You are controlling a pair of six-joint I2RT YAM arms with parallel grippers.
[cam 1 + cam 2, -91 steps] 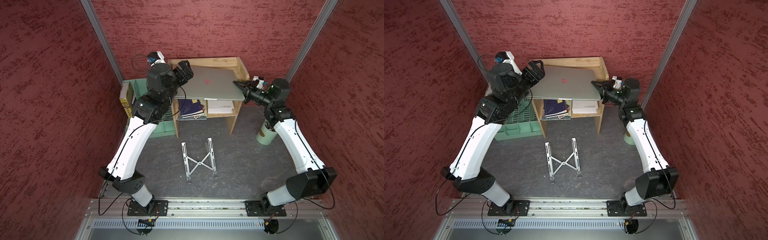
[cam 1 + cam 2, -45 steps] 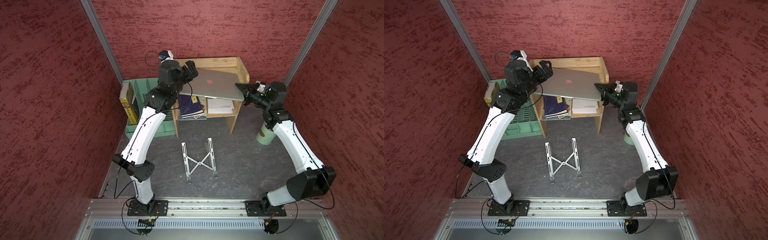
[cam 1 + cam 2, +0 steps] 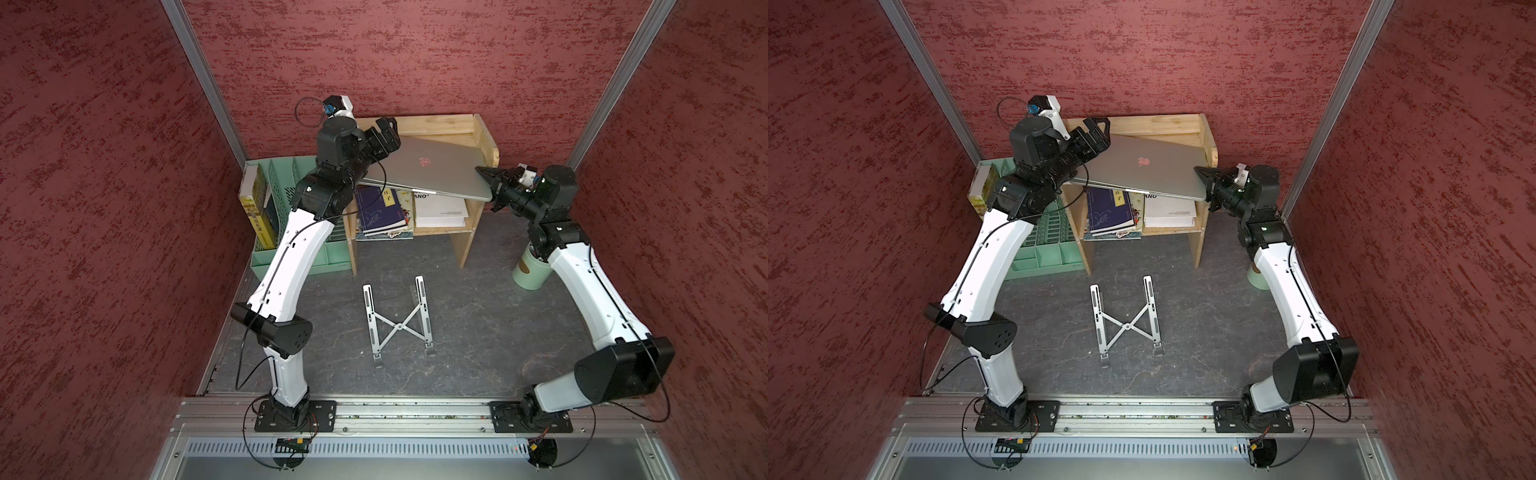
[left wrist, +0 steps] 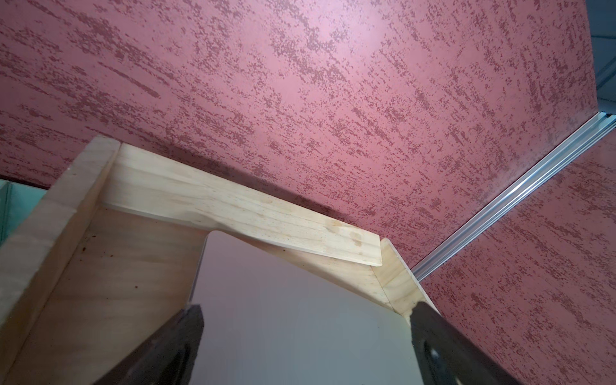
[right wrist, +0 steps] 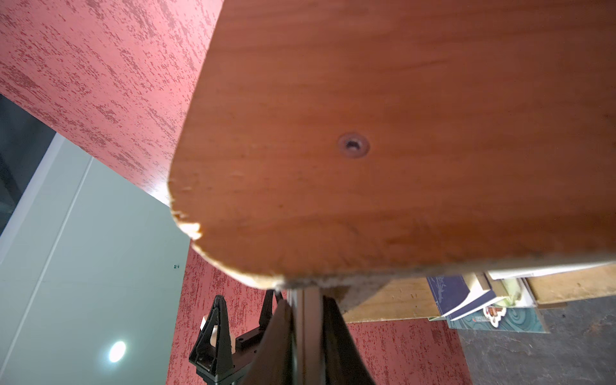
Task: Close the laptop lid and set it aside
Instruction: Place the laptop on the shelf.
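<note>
R gripper (image 3: 487, 179) pinches closed laptop (image 3: 432, 172) at right edge, tilted over wooden shelf (image 3: 487, 139); L gripper (image 3: 388, 133) jaws spread wide.

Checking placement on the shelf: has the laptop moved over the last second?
Yes. The laptop has skewed against the wooden shelf: its left end swung toward the back rail, right end stayed.

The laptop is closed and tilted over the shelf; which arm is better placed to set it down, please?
Right: the right claw is shut on the laptop at its edge, while the left claw stands open by the opposite corner, gripping nothing.
</note>
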